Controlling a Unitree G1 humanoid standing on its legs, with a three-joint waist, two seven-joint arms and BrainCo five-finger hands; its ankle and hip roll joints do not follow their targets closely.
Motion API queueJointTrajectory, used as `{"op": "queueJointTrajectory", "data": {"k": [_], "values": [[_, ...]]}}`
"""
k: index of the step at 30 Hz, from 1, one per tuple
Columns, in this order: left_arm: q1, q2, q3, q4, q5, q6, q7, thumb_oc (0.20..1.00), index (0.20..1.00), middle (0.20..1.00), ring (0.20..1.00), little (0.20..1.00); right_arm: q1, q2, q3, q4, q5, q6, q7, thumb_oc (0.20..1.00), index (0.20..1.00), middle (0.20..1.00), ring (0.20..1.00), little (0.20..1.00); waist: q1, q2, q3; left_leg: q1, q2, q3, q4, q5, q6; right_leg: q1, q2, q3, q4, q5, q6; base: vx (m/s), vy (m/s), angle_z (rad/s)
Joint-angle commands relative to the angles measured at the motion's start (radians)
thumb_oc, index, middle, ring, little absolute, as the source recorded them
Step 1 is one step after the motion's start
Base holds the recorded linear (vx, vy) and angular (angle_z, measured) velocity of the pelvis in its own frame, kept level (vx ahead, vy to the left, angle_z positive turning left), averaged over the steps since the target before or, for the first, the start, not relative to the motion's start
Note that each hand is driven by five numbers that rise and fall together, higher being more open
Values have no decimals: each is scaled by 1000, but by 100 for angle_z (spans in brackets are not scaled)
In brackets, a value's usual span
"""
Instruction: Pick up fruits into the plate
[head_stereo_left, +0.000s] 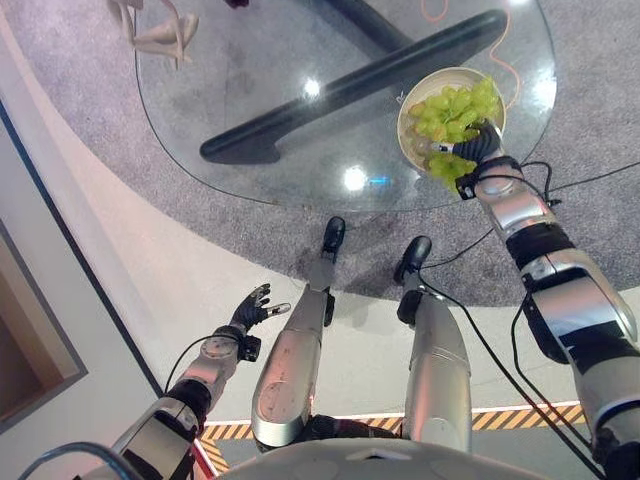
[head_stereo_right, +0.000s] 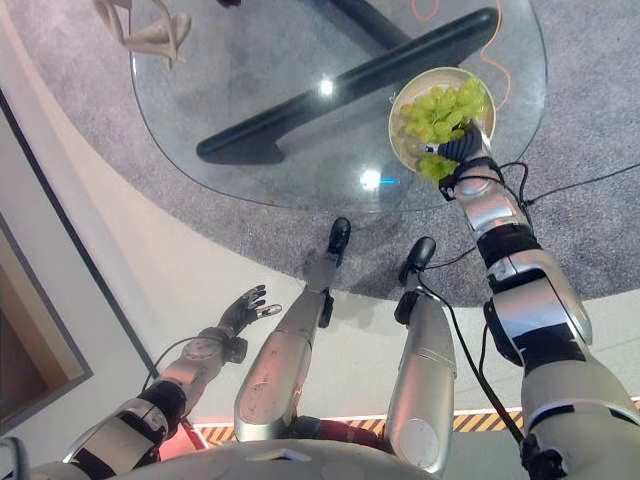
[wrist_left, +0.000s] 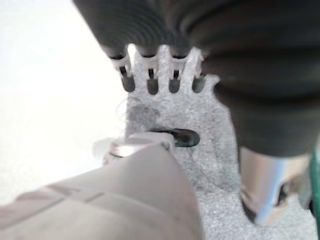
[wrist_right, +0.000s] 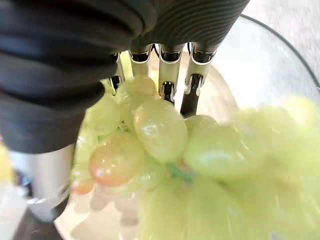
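Grey carpet runs under a round glass surface (head_stereo_left: 250, 90) with a dark crossed base showing through it, and pale floor lies nearer to me. At the top edge, left of centre, I see pale legs of some furniture piece (head_stereo_left: 160, 30), too cut off to name.

Low on the near left, my left robot hand (head_stereo_left: 250, 305) hangs over the floor, well apart from the work, fingers loosely spread and empty.

Over on the right, the plate (head_stereo_left: 415, 100) sits near the glass's right edge with the bunch of green grapes (head_stereo_left: 450, 110) heaped in it, some berries spilling over the near rim. My right robot hand (head_stereo_left: 478, 142) is over that near side, right on the bunch. In the right wrist view the fingers (wrist_right: 169, 70) reach down into the berries; I cannot tell whether they are clasping the cluster or merely resting in it.

I judge this bunch soft, easily bruised, fairly light, with smooth skins that may slip. Single berries could tear off. Best hold, I think, is a gentle cradle around the cluster's bulk or its stem, never a hard squeeze.
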Motion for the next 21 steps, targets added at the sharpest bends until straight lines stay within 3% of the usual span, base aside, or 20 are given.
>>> {"op": "queueJointTrajectory", "data": {"k": [1, 21], "values": [[-2, 0, -42, -6, -16, -5, 6, 1000, 1000, 1000, 1000, 1000, -40, -84, 79, 0, -51, 24, -60, 1000, 1000, 1000, 1000, 1000, 29, -1, -23, -14, -76, 86, 153, -189, 70, 27, 33, 18, -103, 62, 52, -4, -8, 8], [-4, 12, -30, -8, -20, -4, 2, 1000, 1000, 1000, 1000, 1000, -19, -119, 88, -72, -61, 39, -126, 1000, 1000, 1000, 1000, 1000, 12, -25, -23, 22, -66, 97, 148, -199, 77, 56, 41, 25, -105, 58, 51, 0, 0, 0]]}}
